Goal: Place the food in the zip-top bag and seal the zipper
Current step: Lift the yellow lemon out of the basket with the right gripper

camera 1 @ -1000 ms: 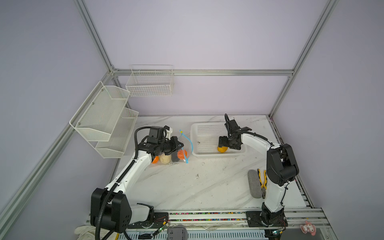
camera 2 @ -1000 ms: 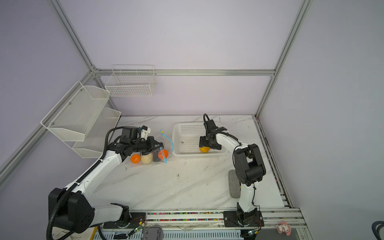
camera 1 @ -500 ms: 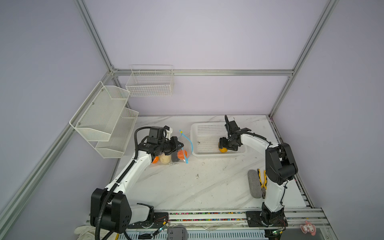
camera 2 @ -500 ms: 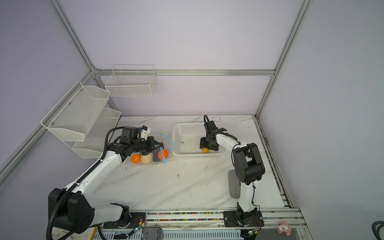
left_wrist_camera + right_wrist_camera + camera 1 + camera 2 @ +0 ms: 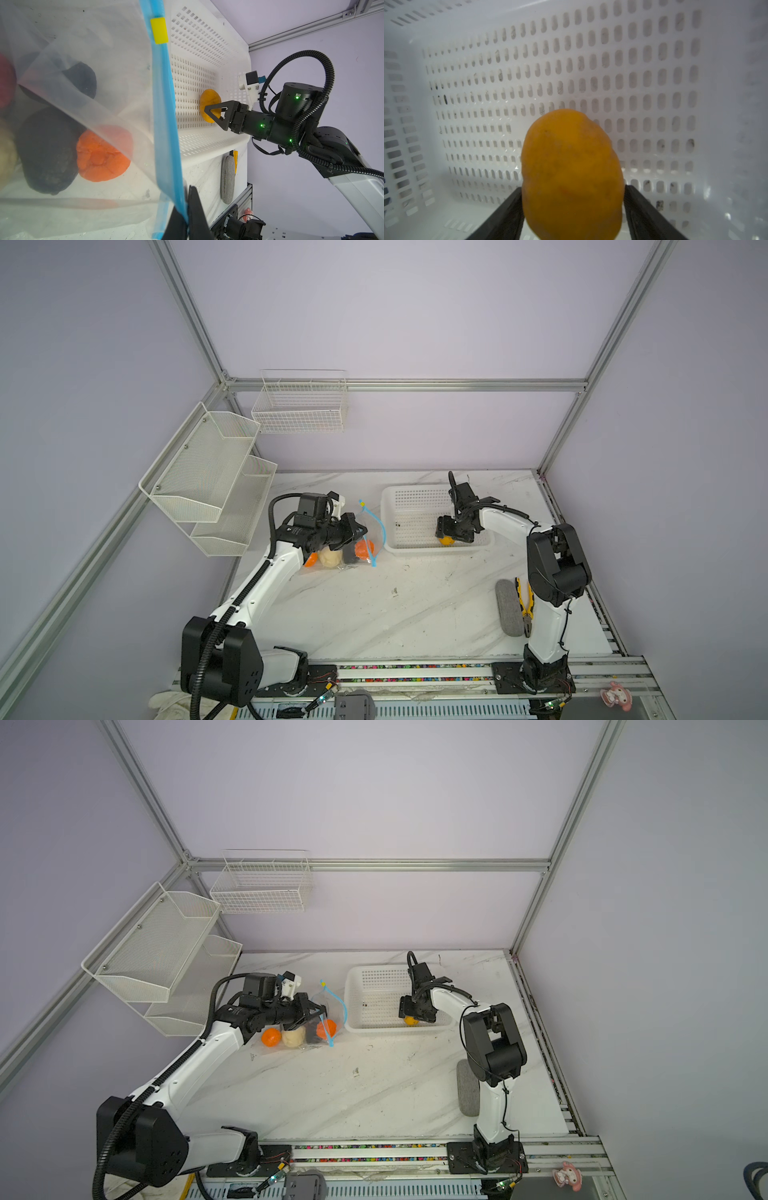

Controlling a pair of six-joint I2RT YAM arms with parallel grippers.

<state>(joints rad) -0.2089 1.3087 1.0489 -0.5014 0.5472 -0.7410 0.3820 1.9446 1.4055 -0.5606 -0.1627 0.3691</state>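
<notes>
Change: right gripper (image 5: 448, 533) jaws have narrowed onto the yellow-orange oval (image 5: 571, 172).
Right: oval clamped between both fingers, inside white basket (image 5: 409, 497).
Left: left gripper (image 5: 188, 199) pinched closed on zipper (image 5: 164, 104) of zip-top bag (image 5: 83, 62).
Bag: holds orange (image 5: 101, 155) and black lump (image 5: 47, 149).

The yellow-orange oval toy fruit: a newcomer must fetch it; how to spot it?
Find the white perforated plastic basket. By its near wall, the right hand grips a yellow-orange oval toy fruit; the redder orange fruits lie bagged outside.
</notes>
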